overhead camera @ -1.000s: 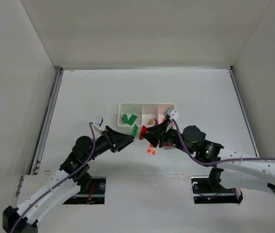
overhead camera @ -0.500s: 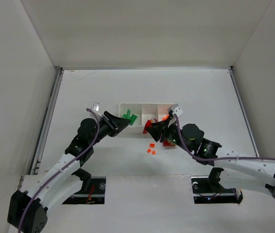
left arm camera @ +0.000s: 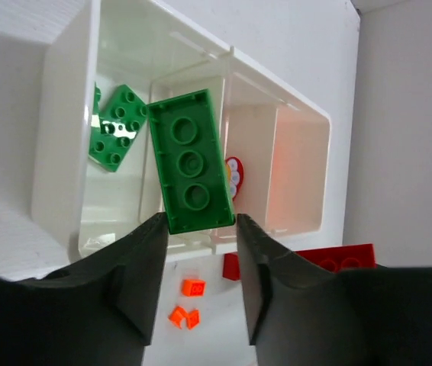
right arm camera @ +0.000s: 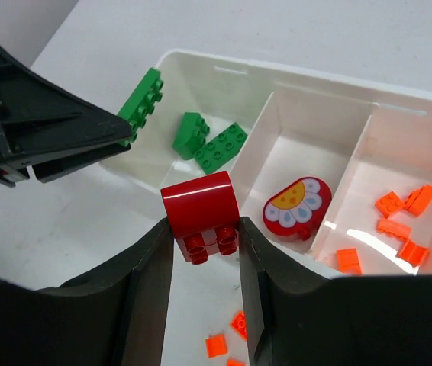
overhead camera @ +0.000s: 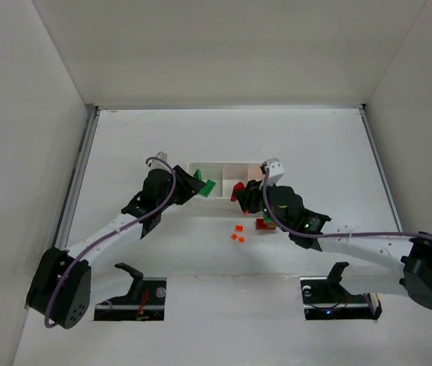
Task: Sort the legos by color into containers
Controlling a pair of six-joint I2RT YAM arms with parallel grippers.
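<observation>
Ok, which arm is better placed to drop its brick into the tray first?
Left, probably. The left hand holds the green brick over the tray, by the compartment with the other green bricks. The right hand has its red brick only about at the near wall.

Left gripper and right gripper crowd tray near side — narrow gap between; far side open.

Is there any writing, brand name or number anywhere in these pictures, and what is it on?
None can be read.
The red piece in the tray's middle compartment carries only a flower picture, no letters.
The studs on the green brick show no legible marking.
</observation>
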